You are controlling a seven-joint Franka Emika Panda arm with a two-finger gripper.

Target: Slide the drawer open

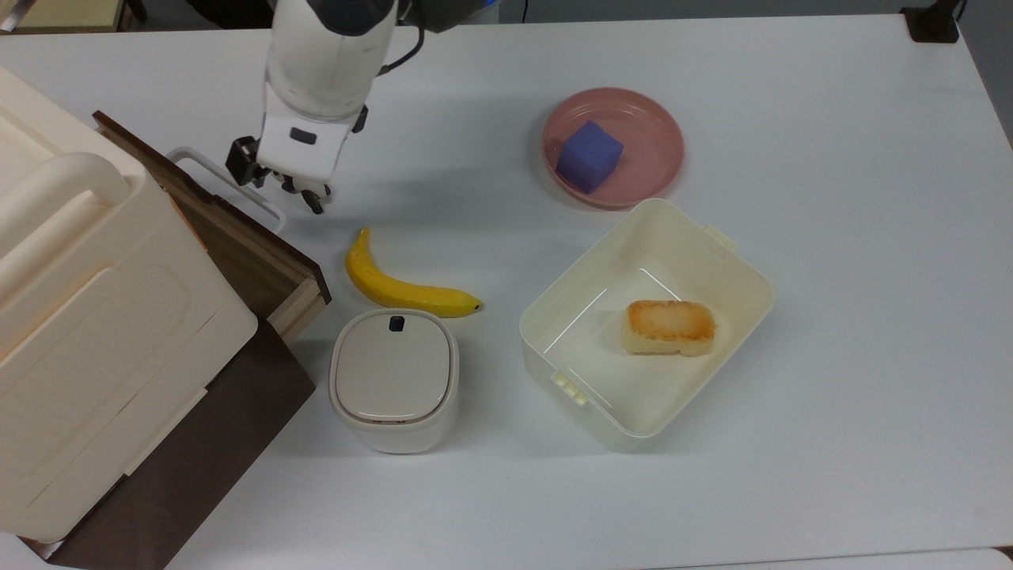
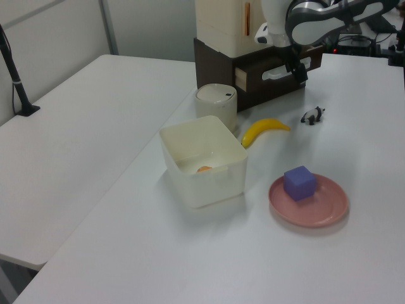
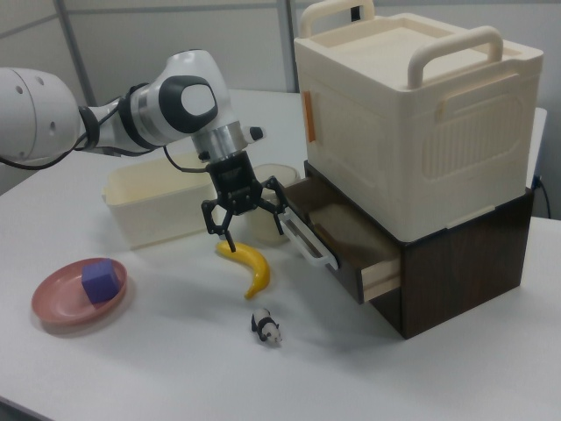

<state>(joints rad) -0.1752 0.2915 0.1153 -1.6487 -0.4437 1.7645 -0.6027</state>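
Note:
The drawer (image 1: 249, 257) is dark brown with lighter wood sides and stands pulled partway out of the brown cabinet (image 3: 456, 254), under the large cream box (image 1: 87, 317). Its sandy inside (image 3: 337, 224) shows in the right view. The thin white loop handle (image 1: 225, 184) juts from its front (image 3: 307, 244). My gripper (image 3: 247, 224) hangs open just off the handle, over the table, holding nothing. In the top view my gripper (image 1: 285, 178) is right of the handle. In the left view my gripper (image 2: 296, 68) is in front of the drawer (image 2: 272, 79).
A small panda toy (image 3: 266, 327) and a banana (image 1: 404, 289) lie near the drawer front. A lidded cream canister (image 1: 393, 378), a cream tub (image 1: 586, 277) holding a toasted bread piece (image 1: 670, 326), and a pink plate (image 1: 645, 142) with a purple cube (image 1: 588, 156) sit further to the top view's right.

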